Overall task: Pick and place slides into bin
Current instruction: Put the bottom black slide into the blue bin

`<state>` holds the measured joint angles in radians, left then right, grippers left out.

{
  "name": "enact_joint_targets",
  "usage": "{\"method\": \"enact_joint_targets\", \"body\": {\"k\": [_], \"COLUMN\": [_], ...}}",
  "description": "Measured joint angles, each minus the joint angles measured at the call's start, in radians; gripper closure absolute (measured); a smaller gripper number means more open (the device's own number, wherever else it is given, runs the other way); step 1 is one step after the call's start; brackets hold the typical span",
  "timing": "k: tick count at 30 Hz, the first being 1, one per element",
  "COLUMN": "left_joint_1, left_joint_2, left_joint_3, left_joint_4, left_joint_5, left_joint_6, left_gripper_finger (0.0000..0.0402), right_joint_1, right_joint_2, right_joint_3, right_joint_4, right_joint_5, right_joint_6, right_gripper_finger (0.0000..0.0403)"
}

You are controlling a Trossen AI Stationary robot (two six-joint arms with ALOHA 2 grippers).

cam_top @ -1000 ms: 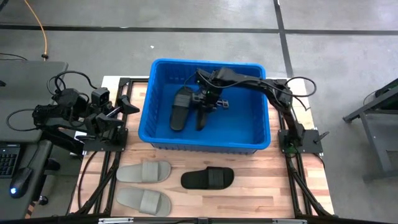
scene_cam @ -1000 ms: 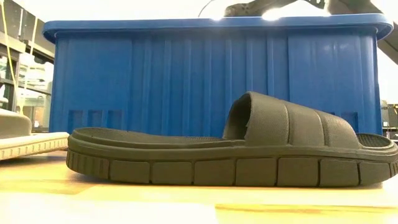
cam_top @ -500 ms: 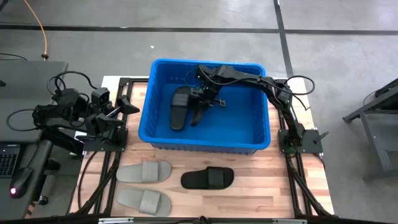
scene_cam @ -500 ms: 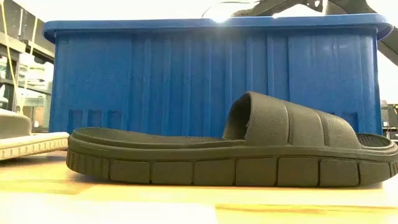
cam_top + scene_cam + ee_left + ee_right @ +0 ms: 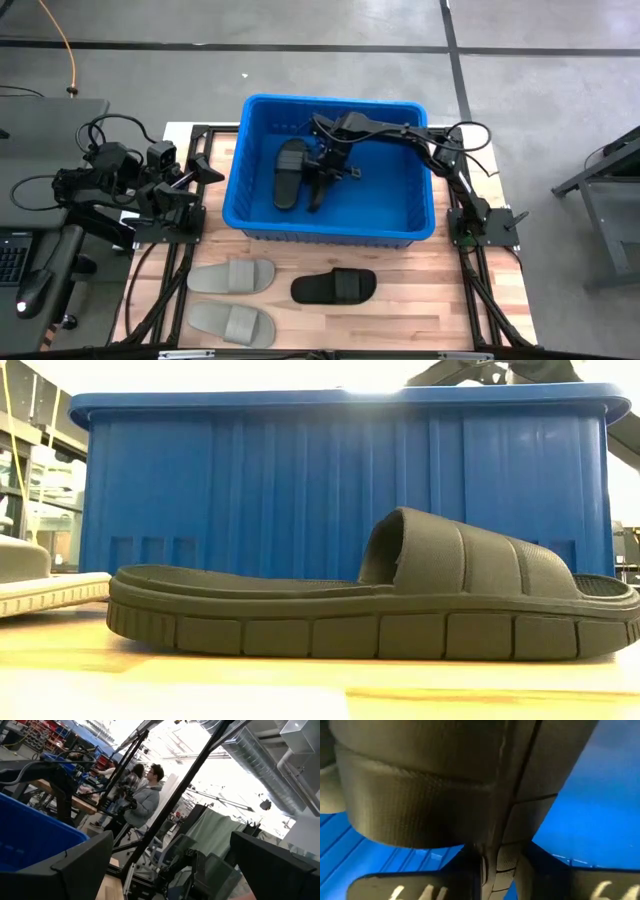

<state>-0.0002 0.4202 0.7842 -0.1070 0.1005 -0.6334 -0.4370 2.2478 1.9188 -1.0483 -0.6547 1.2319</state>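
- Holding a black slide over the bin, our right gripper is clamped on its edge, so it hangs tilted beside another black slide lying inside.
- If we let go from here it might land on edge or on top of that one; not a disaster, just messy.
- The thin edge pinch could slip early, we reckon.
- Our left gripper is parked beside the bin, jaws wide, empty.
- Left on the table: two grey slides and a third black one.
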Motion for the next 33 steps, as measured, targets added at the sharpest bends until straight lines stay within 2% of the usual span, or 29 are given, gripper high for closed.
{"method": "enact_joint_targets", "body": {"k": [20, 28, 33], "left_joint_1": [0.0, 0.0, 0.0], "left_joint_2": [0.0, 0.0, 0.0], "left_joint_3": [0.0, 0.0, 0.0], "left_joint_4": [0.0, 0.0, 0.0], "left_joint_5": [-0.003, 0.009, 0.012], "left_joint_6": [-0.001, -0.002, -0.003], "left_gripper_finger": [0.0009, 0.0009, 0.0009], "right_joint_1": [0.003, 0.003, 0.005], "right_joint_2": [0.004, 0.006, 0.006], "right_joint_3": [-0.001, -0.002, -0.002], "right_joint_4": [-0.148, -0.203, -0.245], "right_joint_5": [0.158, 0.21, 0.263], "right_joint_6": [-0.095, -0.137, -0.179], "right_gripper_finger": [0.0348, 0.0317, 0.0312]}}
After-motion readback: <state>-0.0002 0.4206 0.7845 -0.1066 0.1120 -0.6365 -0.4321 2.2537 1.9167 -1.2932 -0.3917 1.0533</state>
